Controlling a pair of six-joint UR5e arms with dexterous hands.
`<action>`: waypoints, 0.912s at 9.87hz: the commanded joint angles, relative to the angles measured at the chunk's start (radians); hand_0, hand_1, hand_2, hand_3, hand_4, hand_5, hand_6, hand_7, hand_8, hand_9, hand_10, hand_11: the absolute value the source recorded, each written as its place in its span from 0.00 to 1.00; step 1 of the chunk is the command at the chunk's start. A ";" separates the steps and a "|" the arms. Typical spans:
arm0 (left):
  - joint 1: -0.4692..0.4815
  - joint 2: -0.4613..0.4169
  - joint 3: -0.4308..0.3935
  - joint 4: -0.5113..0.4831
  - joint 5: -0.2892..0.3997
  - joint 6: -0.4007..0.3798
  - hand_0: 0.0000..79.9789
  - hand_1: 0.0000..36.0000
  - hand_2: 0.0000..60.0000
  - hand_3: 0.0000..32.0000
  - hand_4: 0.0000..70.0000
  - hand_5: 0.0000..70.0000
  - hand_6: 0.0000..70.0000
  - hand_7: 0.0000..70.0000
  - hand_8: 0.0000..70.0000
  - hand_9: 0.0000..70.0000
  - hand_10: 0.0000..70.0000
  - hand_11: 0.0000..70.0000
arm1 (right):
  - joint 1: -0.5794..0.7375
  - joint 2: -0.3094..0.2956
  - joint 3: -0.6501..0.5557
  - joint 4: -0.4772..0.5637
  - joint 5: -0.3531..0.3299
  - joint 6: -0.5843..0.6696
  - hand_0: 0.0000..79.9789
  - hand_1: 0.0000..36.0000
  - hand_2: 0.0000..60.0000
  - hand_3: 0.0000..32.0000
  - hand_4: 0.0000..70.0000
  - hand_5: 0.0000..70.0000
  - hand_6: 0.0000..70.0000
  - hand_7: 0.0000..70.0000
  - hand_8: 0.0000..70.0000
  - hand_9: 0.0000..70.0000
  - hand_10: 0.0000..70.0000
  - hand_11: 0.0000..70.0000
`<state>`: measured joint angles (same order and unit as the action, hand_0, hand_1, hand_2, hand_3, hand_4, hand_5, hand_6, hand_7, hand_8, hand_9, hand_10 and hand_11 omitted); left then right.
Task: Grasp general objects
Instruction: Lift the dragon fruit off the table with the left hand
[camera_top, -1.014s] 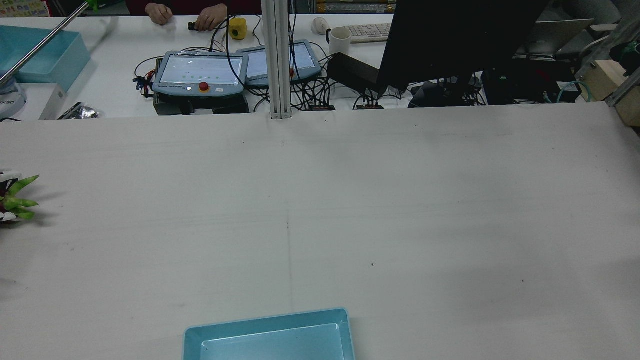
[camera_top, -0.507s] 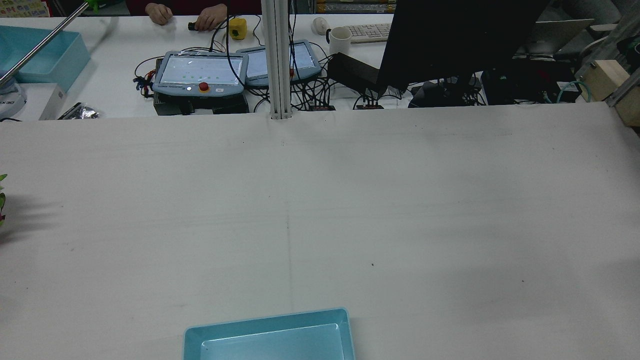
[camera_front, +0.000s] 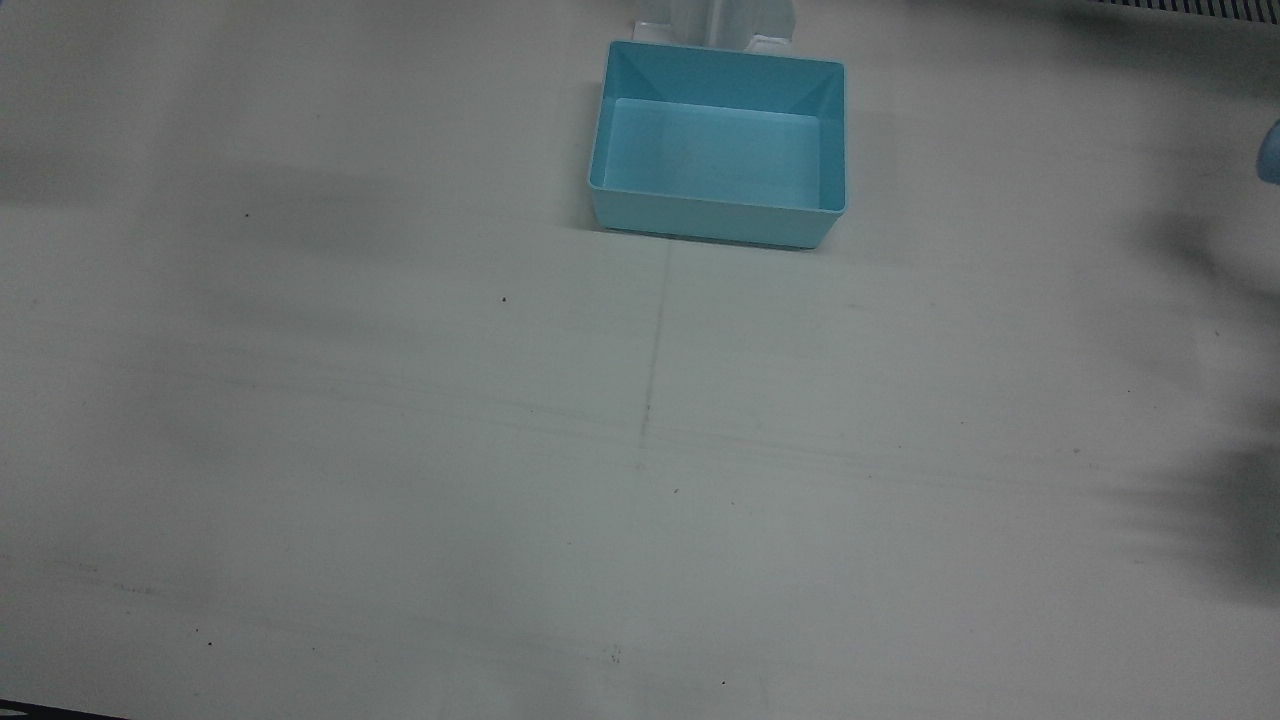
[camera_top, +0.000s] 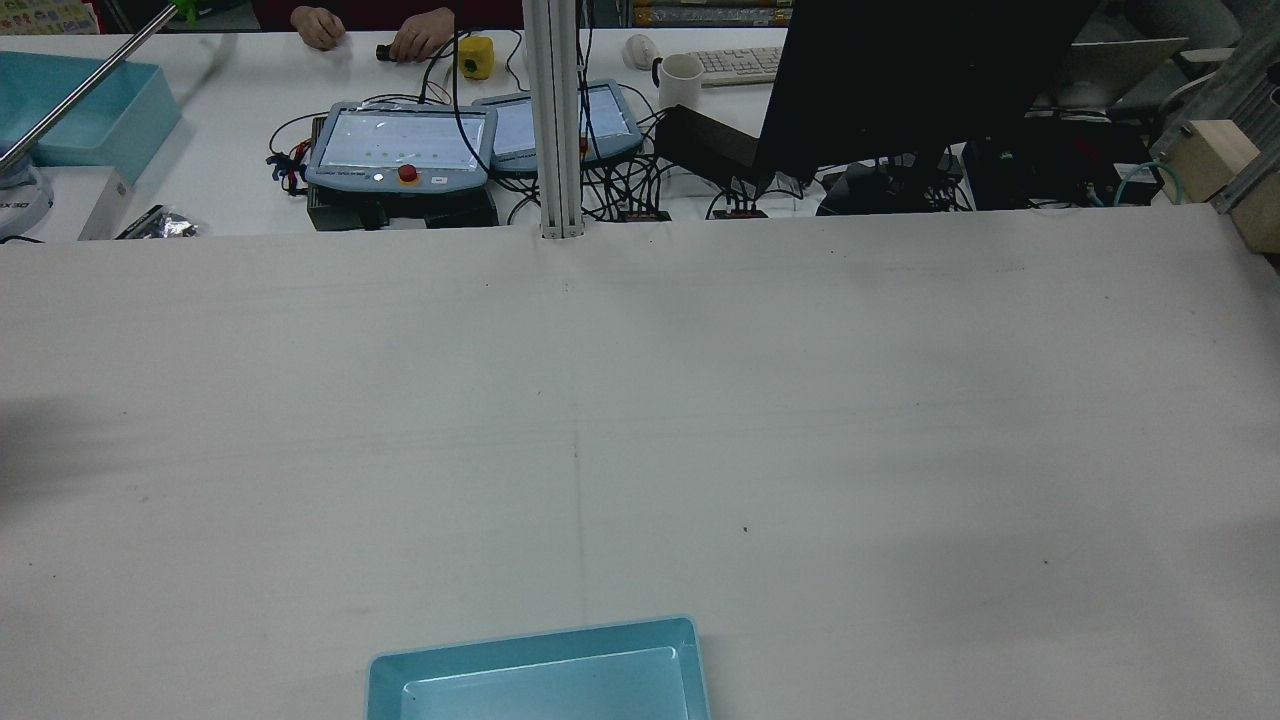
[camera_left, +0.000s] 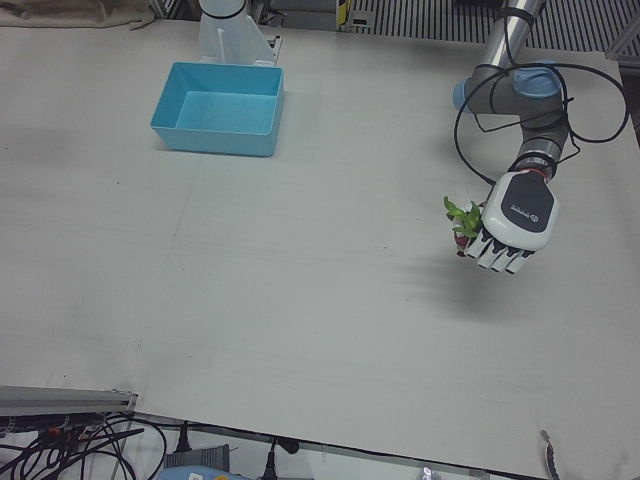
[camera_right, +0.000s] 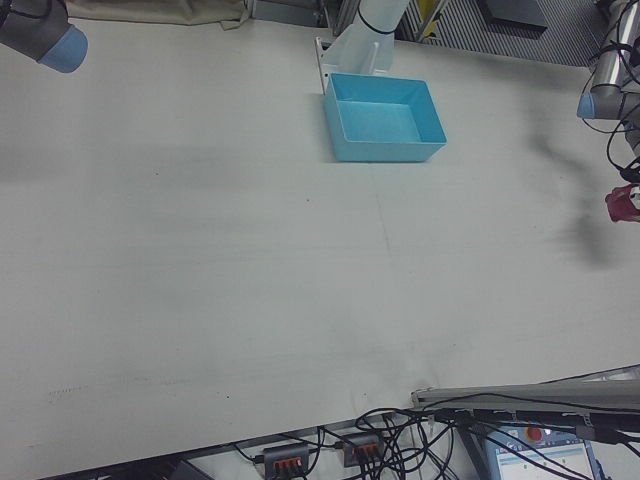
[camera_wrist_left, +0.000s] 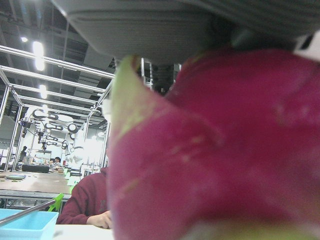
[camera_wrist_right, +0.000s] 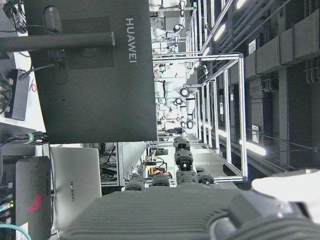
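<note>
Desk (camera_top: 640, 420) looks bare from the rear now: the left hand (camera_left: 515, 215), clenched around the dragon fruit (camera_left: 463, 222), has slid out of that view, lifted off the desk. Right hand (camera_wrist_right: 175, 210): can't tell.

From my right-hand cam, lying on its side: back of a HUAWEI monitor (camera_wrist_right: 92, 70) fills upper left, a HUAWEI laptop (camera_wrist_right: 75, 187) sits below it. Right hand (camera_wrist_right: 170, 210) grey along the bottom edge, dark fingertips (camera_wrist_right: 182, 159) extended, apart, gripping nothing.
</note>
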<state>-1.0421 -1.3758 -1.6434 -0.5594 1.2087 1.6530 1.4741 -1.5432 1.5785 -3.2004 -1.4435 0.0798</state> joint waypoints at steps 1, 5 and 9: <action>-0.085 0.041 -0.196 0.108 0.005 -0.215 0.00 0.13 1.00 0.00 1.00 1.00 1.00 1.00 1.00 1.00 1.00 1.00 | 0.000 0.000 0.000 -0.001 0.000 0.000 0.00 0.00 0.00 0.00 0.00 0.00 0.00 0.00 0.00 0.00 0.00 0.00; -0.102 0.044 -0.230 0.115 0.150 -0.482 0.00 0.05 1.00 0.00 1.00 1.00 1.00 1.00 1.00 1.00 1.00 1.00 | 0.000 0.000 0.000 -0.001 0.000 0.000 0.00 0.00 0.00 0.00 0.00 0.00 0.00 0.00 0.00 0.00 0.00 0.00; -0.081 0.037 -0.230 -0.055 0.304 -0.819 0.06 0.00 1.00 0.00 1.00 1.00 1.00 1.00 1.00 1.00 1.00 1.00 | 0.000 0.000 0.000 -0.001 0.000 0.000 0.00 0.00 0.00 0.00 0.00 0.00 0.00 0.00 0.00 0.00 0.00 0.00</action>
<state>-1.1383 -1.3365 -1.8720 -0.5076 1.4439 1.0442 1.4742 -1.5432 1.5785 -3.2010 -1.4435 0.0798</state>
